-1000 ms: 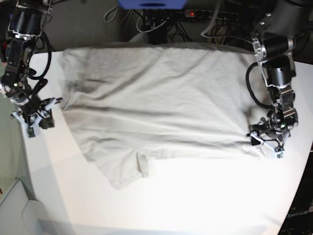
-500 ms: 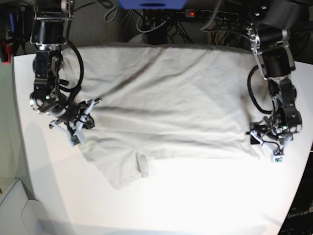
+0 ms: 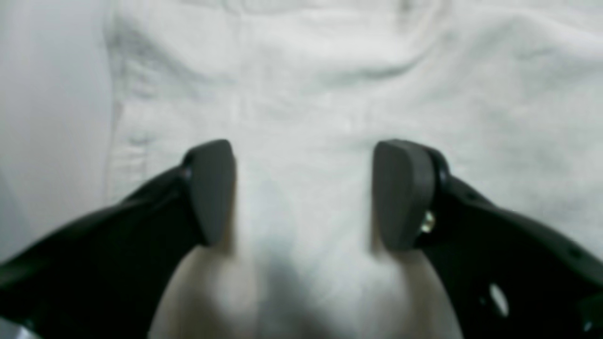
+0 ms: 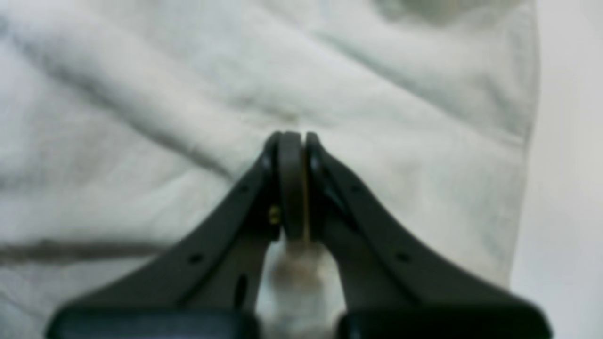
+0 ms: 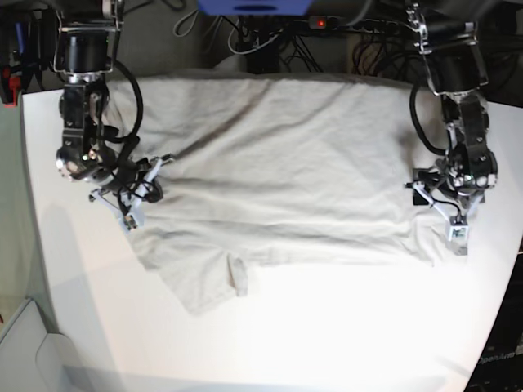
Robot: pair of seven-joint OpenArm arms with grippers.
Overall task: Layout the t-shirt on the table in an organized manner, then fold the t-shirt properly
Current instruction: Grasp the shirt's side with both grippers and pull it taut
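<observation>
Base view: t-shirt (image 5: 278, 171) spread, creased, on table (image 5: 327, 335).
Right end effector (image 4: 292, 188): clenched; cloth pinch unclear.
Left end effector (image 3: 301, 193): released over hem.
Advice: pinch edges, pull outward evenly.

Robot lab: cables (image 5: 270, 37), power strip (image 5: 339, 23).

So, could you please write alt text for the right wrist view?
The right gripper, its dark jaws shut, sits over the pale, wrinkled t-shirt. A strip of the white table shows along the right edge.

I see bare counter (image 5: 327, 327) in front of the t-shirt (image 5: 278, 180); cables (image 5: 270, 37) crowd behind it.
</observation>
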